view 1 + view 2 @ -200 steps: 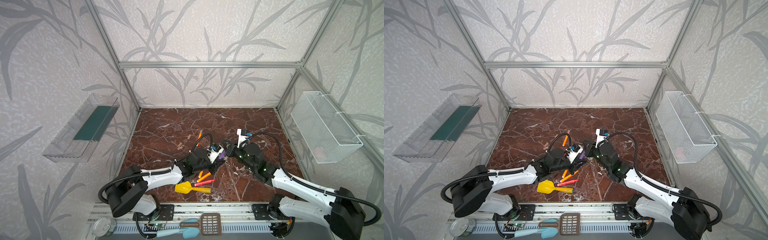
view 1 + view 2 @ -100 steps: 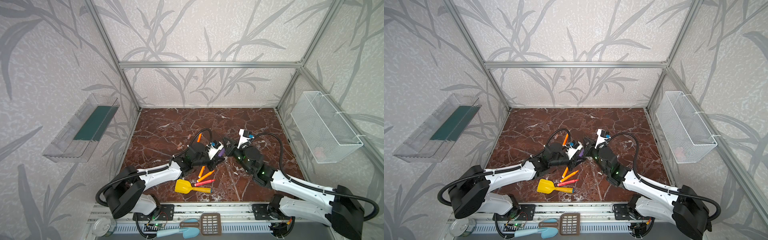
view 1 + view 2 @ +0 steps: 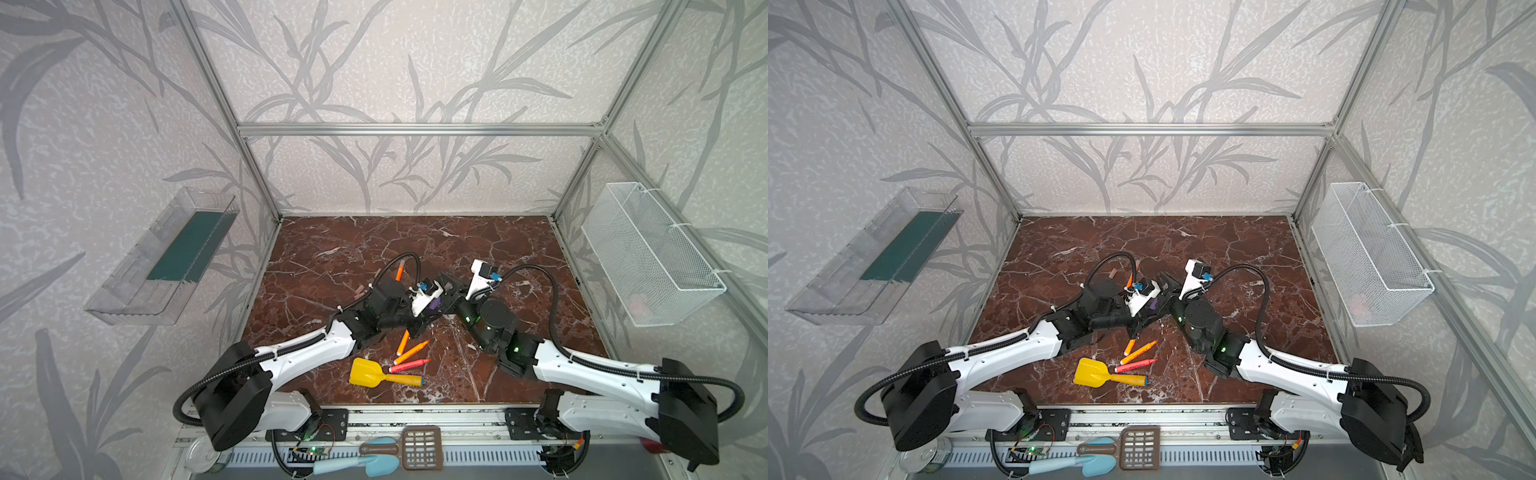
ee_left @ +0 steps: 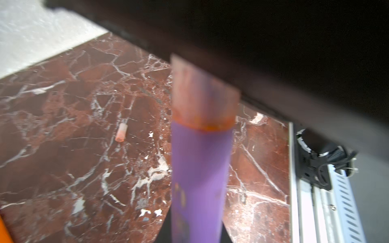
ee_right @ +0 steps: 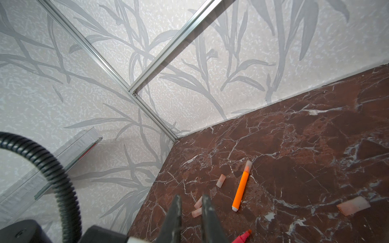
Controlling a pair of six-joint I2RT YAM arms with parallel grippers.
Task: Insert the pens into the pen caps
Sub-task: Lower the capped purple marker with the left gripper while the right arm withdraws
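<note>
the tabletop is showing glossy, polished red-brown marble veining. the purple pen is looking like smooth matt plastic, its pen cap translucent and frosted. the basket is looking like white-coated wire mesh, the frame bar brushed metal.

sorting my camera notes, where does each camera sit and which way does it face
Top views: high at the front, looking down on the table; left arm and right arm show whole.
Left wrist: on the left arm, looking along the purple pen in the left gripper toward its cap and the front rail.
Right wrist: on the right arm, facing the far left corner, a capped orange pen and loose caps; right gripper shut.
Shared: both pens also show in both top views.
</note>
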